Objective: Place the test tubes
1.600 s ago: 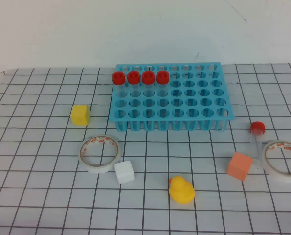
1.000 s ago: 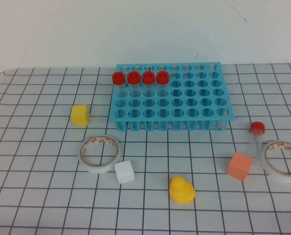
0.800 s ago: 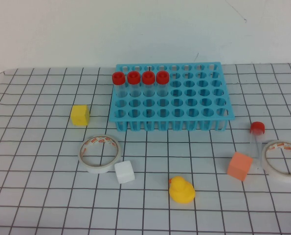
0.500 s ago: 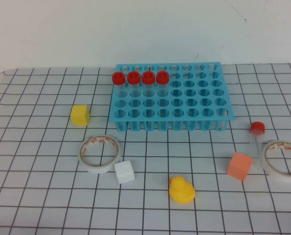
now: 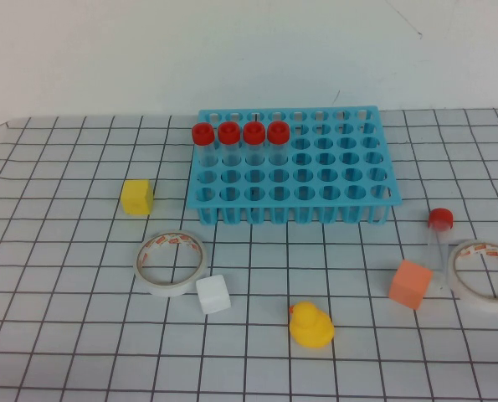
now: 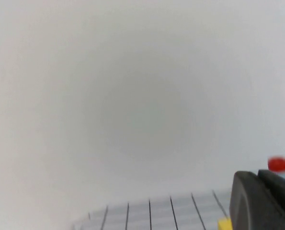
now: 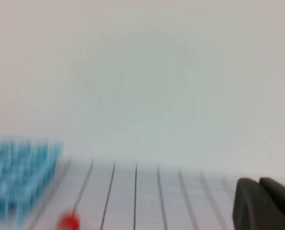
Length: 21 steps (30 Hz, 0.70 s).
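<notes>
1. Black left gripper point(image 6: 258, 184), fingers together and empty, hangs raised at the left; best left parked.
2. Blue rack point(image 5: 332, 180), far centre, holds four red-capped tubes point(image 5: 241, 144) in one row at its left; other holes empty.
3. Loose tube point(image 5: 437, 244) lies near right, between orange cube point(image 5: 410, 284) and tape roll point(image 5: 485, 275); grip it below the cap.
4. Right gripper point(image 7: 259, 188), fingers pressed together and empty, hangs raised at right; open before descending.

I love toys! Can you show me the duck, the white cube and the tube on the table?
duck point(image 5: 310, 325), high view, on its yellow body.
white cube point(image 5: 213, 295), high view, on its top face.
loose tube point(image 5: 437, 247), high view, on its clear middle.
</notes>
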Tool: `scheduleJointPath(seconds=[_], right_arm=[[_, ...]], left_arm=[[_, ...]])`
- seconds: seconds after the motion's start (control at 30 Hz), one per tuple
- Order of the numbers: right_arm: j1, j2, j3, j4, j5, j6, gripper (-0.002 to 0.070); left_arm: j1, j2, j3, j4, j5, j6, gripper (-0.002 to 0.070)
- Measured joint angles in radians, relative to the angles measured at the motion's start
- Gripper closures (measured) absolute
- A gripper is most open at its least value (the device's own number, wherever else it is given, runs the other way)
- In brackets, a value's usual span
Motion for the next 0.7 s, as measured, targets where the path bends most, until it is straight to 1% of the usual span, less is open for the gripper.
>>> scheduleJointPath(seconds=[0.13, 0.23, 0.47, 0.53, 0.57, 0.63, 0.7], right_arm=[[0.0, 0.0, 0.0, 0.0, -0.214, 0.001, 0.0678], [0.0, 0.0, 0.0, 0.0, -0.3, 0.001, 0.0678], [0.0, 0.0, 0.0, 0.0, -0.311, 0.001, 0.0678], [0.0, 0.0, 0.0, 0.002, -0.329, 0.002, 0.0678], [0.0, 0.0, 0.0, 0.002, -0.346, 0.002, 0.0678], [0.0, 0.0, 0.0, 0.006, -0.365, 0.002, 0.0678], [0.0, 0.0, -0.018, 0.008, -0.332, 0.002, 0.0678]], left_arm=[[0.0, 0.0, 0.0, 0.0, -0.196, 0.0, 0.0676], [0.0, 0.0, 0.0, 0.0, -0.284, 0.0, 0.0676], [0.0, 0.0, 0.0, 0.008, -0.343, 0.0, 0.0676], [0.0, 0.0, -0.005, 0.029, -0.322, 0.0, 0.0676], [0.0, 0.0, -0.024, 0.047, -0.278, 0.0, 0.0676], [0.0, 0.0, -0.102, 0.081, -0.162, 0.0, 0.0676], [0.0, 0.0, -0.198, 0.096, -0.027, 0.0, 0.0676]])
